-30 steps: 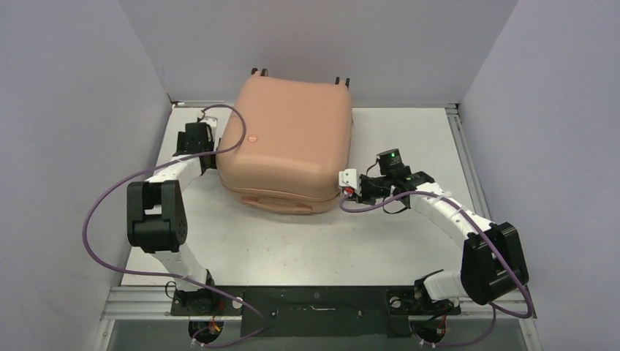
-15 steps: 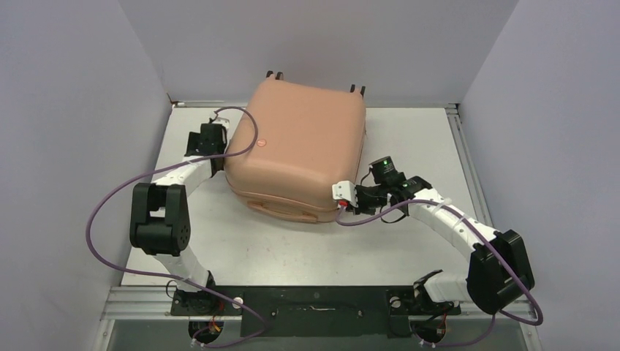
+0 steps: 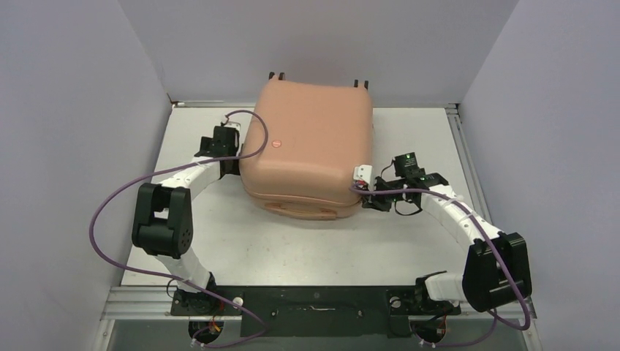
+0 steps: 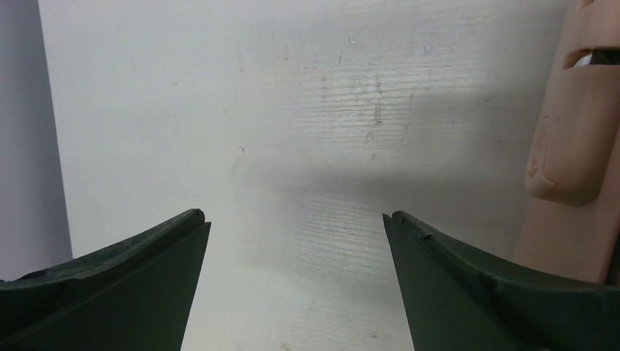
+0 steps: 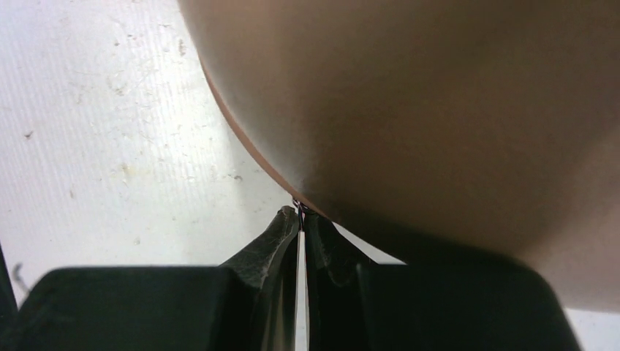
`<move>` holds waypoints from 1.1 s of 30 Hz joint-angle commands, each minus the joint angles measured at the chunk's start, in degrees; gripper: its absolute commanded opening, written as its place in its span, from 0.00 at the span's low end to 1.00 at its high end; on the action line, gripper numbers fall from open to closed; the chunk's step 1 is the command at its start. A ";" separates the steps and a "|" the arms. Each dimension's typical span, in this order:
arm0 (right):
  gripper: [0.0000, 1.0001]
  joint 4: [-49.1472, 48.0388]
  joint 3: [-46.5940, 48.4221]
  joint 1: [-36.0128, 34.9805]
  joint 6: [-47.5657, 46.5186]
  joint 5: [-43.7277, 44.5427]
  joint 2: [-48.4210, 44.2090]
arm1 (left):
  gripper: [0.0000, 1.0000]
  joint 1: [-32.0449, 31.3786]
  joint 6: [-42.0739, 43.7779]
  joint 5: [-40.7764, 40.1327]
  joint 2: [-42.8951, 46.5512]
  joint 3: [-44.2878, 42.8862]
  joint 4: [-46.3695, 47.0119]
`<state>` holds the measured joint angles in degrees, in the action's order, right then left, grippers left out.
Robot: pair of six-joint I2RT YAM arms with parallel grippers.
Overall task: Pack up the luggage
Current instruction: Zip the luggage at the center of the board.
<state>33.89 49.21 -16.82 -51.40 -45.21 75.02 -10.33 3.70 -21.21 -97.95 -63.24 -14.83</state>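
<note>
The closed luggage [image 3: 307, 142] is laid flat near the desk's [image 3: 409, 241] far edge. The left gripper [image 4: 294, 215] is held wide apart and empty just beside its left side, seemingly as a brace. The right gripper [image 5: 300, 213] is closed tight at the seam of the near right corner, presumably to work it shut; whether anything is pinched cannot be told.

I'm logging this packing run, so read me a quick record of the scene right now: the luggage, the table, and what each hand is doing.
luggage: peach-pink hard shell, closed, lying flat on the table
wheels: at the far end
logo: small red dot on the top shell
left hand: open, empty, beside the luggage's left side
right hand: shut, tips at the luggage's lower right edge; whether they pinch anything is too small to tell
</note>
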 commanded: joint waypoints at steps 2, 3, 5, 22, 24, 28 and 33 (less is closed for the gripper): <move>0.05 -24.86 4.37 2.09 5.70 -4.47 4.27 | 0.96 -10.96 -1.59 19.67 -0.29 -1.33 -5.64; 0.05 -26.38 5.16 3.97 6.87 -4.64 5.19 | 0.96 -11.54 -1.99 20.28 -0.69 -1.91 -5.87; 0.05 -28.35 7.41 7.25 8.68 -5.02 7.70 | 0.96 -12.87 -2.57 21.18 -1.44 -2.63 -6.53; 0.05 -26.85 3.62 18.14 3.09 -6.07 6.63 | 0.96 -16.57 -10.02 32.10 -6.82 -5.87 -7.19; 0.05 -24.99 2.21 18.29 -0.42 -5.90 4.83 | 0.96 -16.57 -11.42 32.91 -6.25 -4.36 -6.00; 0.05 -14.37 2.33 19.46 -12.79 -8.11 2.69 | 0.96 -16.57 -13.41 32.37 -4.07 -0.65 -2.37; 0.05 10.82 10.69 21.72 -32.73 -13.80 7.83 | 0.96 -16.57 -14.96 32.36 -1.67 1.26 -0.37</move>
<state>24.01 52.71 6.24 -65.93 -40.49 82.26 -20.10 -12.64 -0.03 -101.56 -63.70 -19.33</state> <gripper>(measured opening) 0.062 0.959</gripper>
